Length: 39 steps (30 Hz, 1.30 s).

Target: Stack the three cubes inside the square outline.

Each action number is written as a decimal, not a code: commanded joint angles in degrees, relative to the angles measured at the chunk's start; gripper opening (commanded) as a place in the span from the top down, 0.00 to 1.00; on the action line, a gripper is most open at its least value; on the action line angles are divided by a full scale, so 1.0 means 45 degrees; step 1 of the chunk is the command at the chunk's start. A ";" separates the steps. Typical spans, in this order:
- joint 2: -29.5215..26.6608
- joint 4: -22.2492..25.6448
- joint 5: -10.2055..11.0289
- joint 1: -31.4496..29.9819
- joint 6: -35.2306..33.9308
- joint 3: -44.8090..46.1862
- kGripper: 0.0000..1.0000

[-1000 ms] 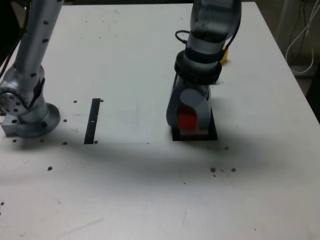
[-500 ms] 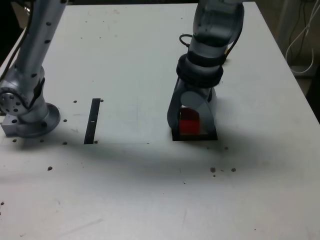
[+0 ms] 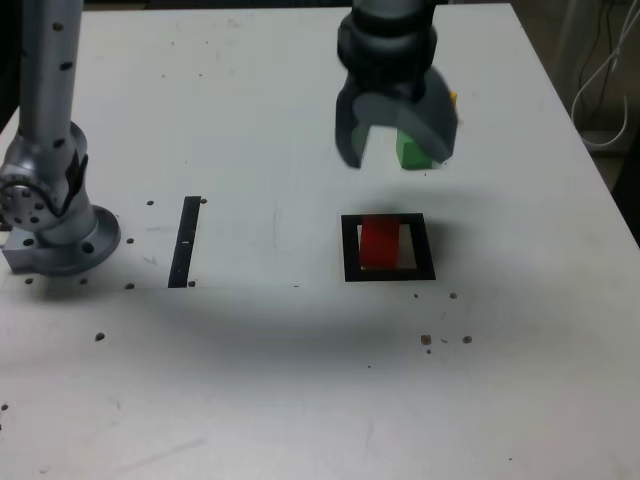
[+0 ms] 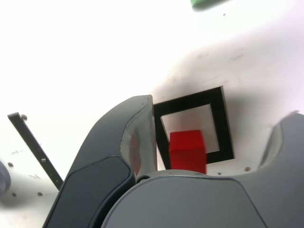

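blk strip point(image 3: 185, 242) lies flat on the desk point(image 3: 270, 380), l. part in ext. view, betw. the l. edge & the middle. small dk specks point(image 3: 467, 340) dotted nr the desk's front l. corner & elsewhere. wht cable point(image 3: 603, 142) hangs past the desk's r. edge.

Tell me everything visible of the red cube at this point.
The red cube is a small solid-red block, matte-looking, with no markings to be seen. It sits inside the black square, off-centre toward the exterior view's left, and looks level. Nothing is on top of it, and the open jaws are clear of it.
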 commanded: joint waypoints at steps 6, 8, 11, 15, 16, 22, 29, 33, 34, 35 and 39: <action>0.0408 0.1209 0.0125 0.1985 0.3121 -0.2429 0.00; 0.0576 0.1563 0.0167 0.2491 0.3857 -0.3079 0.00; 0.0816 0.1862 0.0249 0.3230 0.4867 -0.3847 0.01; 0.1321 0.2106 0.0285 0.4183 0.6176 -0.4668 0.01; 0.1488 0.2158 0.0299 0.4394 0.6508 -0.4872 0.01; 0.2914 0.2535 0.0781 0.5116 0.8379 -0.6553 0.03; 0.4128 0.2569 0.0637 0.5630 1.0098 -0.7725 0.03; 0.4617 0.2590 0.0160 0.5714 1.0987 -0.8162 0.03; 0.4736 0.2599 0.0096 0.5715 1.1127 -0.8229 0.03; 0.4851 0.2608 0.0055 0.5715 1.1220 -0.8273 0.03; 0.5284 0.2606 -0.0080 0.5670 1.1304 -0.8326 0.05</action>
